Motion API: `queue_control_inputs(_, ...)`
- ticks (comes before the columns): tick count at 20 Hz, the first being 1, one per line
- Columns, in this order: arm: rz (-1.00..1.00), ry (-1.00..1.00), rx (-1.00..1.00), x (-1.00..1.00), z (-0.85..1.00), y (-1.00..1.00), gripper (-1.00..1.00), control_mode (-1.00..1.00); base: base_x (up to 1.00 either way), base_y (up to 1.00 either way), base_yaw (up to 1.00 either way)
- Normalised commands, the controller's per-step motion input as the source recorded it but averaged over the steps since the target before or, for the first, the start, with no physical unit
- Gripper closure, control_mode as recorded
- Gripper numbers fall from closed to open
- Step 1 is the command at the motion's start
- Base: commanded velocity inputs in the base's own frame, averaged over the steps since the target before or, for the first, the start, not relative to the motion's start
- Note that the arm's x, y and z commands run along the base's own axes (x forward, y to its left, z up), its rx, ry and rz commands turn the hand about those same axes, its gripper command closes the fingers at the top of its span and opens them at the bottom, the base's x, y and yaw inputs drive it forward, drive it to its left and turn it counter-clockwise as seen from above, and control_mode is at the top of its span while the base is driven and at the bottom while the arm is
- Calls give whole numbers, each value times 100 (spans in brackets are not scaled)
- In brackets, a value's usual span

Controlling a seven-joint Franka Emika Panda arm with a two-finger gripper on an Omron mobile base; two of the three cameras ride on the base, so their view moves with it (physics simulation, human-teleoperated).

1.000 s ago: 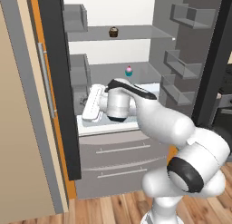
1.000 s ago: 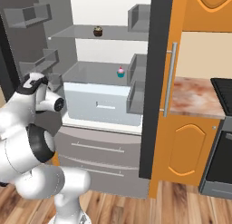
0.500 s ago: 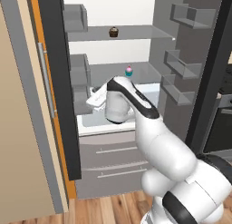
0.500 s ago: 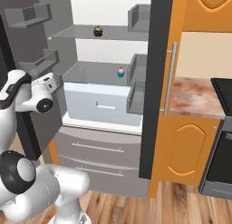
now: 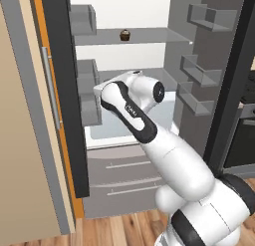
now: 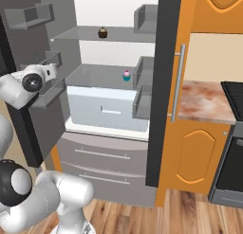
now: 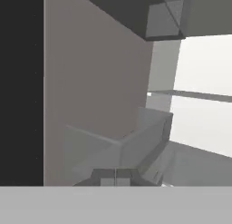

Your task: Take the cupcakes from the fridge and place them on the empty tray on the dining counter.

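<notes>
tall grey steel fridge (image 6: 114, 148) stands open; dark brown cupcake (image 6: 102, 32) on upper shelf, pink-frosted teal-wrapped cupcake (image 6: 126, 76) on shelf below, both untouched; hand (image 7: 116, 177) closed, empty, facing left door bins, likely repositioning

upper fridge shelf (image 6: 123, 36) bearing brown cupcake (image 6: 102, 32), lower shelf (image 6: 99, 76) bearing pink cupcake (image 6: 126, 76)

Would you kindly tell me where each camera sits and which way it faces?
Left base view: behind the arm's left, facing the open fridge; the arm fills the lower right.
Right base view: behind its right, same fridge; the arm at lower left.
Hand view: on the hand, looking at door bins; shut gripper at bottom.
Both base views share the brown cupcake.
</notes>
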Motion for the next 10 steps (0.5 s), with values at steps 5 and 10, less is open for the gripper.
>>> queue_control_inputs(5, -7, 37, 1, -59, 93, -82, 100, -100, 0, 0, 0)
queue_control_inputs(10, -24, 41, -1, -94, 16, -85, 100, -100, 0, 0, 0)
